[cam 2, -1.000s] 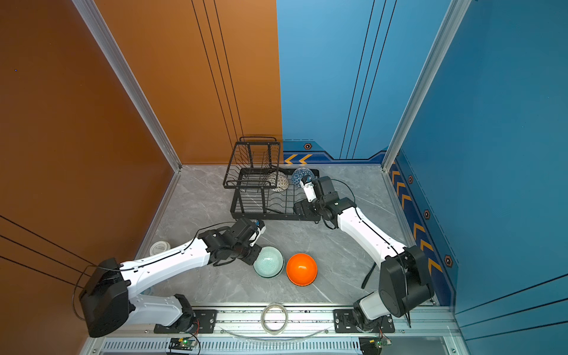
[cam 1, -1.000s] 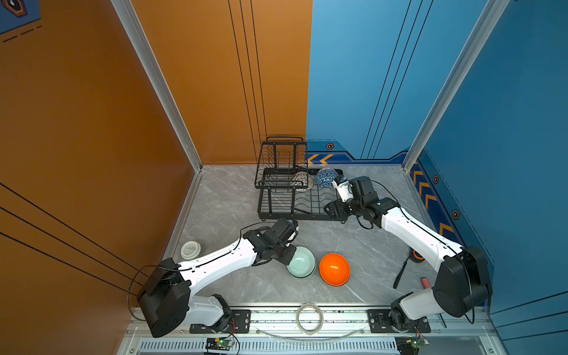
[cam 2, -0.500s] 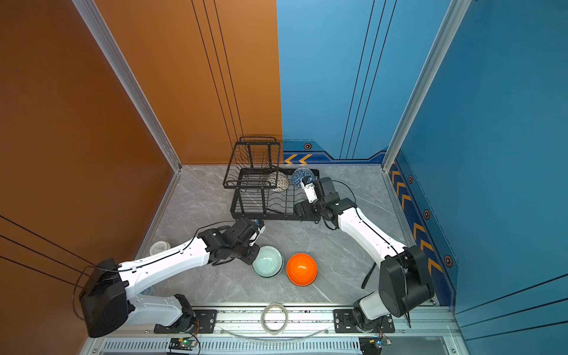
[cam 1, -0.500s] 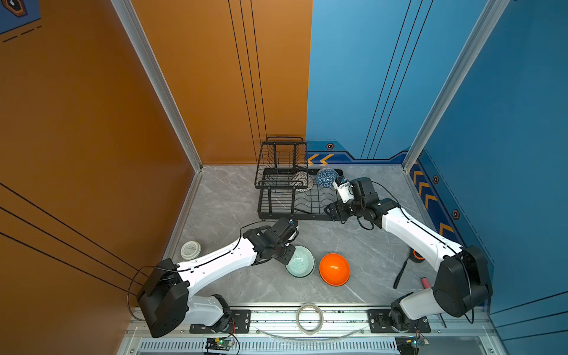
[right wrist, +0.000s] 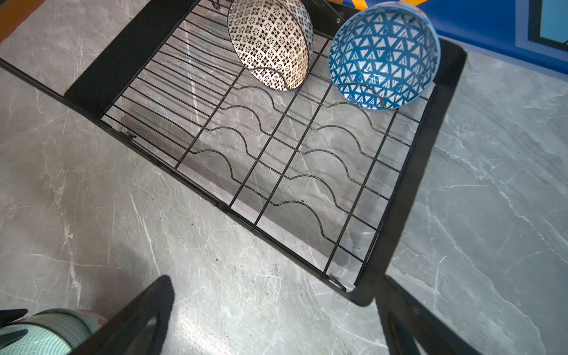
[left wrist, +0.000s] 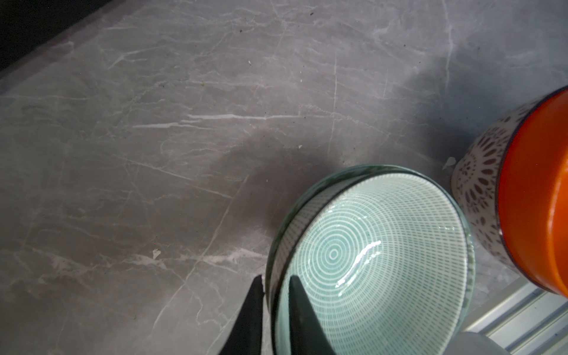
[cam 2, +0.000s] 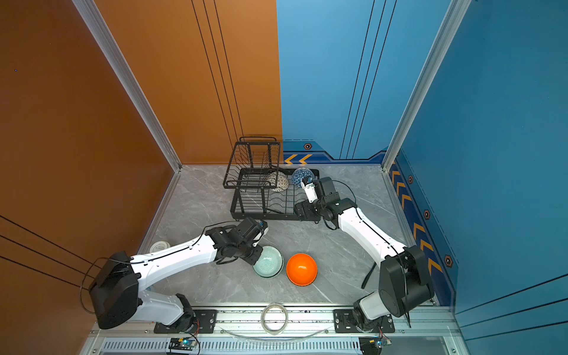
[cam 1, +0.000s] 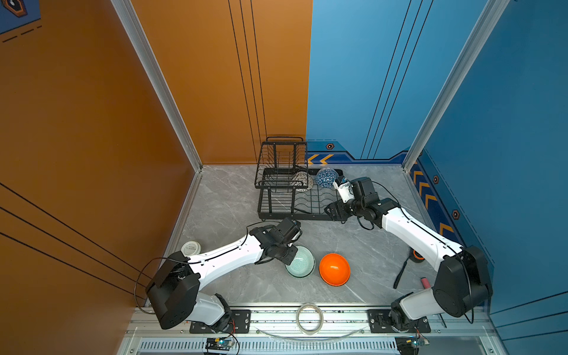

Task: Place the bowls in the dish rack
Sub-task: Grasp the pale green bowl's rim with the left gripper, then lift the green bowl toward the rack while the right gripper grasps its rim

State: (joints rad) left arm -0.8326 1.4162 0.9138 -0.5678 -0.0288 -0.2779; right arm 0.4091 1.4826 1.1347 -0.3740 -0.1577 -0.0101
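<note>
Grey marble tabletop [cam 1: 368,246] lies between an orange wall on the left and a blue wall on the right. At the far middle stands the dish rack [cam 1: 295,217], its long side running left to right, with a raised basket [cam 1: 281,159] over the left end. Two bowls stand on edge in its far slots: the lattice bowl [right wrist: 270,46] and, to its right, the blue bowl [right wrist: 384,55]. In both top views the basket half hides the lattice bowl.

Near the front, the mint bowl [cam 1: 301,266] and the orange bowl [cam 1: 334,269] sit mouth up, side by side. The left wrist view shows a dark-rimmed bowl [left wrist: 338,173] under the mint one and the dotted outside of the orange one.

The left gripper [left wrist: 276,278] is closing on the nested rims at the mint bowl's left, one finger inside and one outside. The right gripper [right wrist: 276,279] hovers over the rack's near right corner with its fingers spread wide.
</note>
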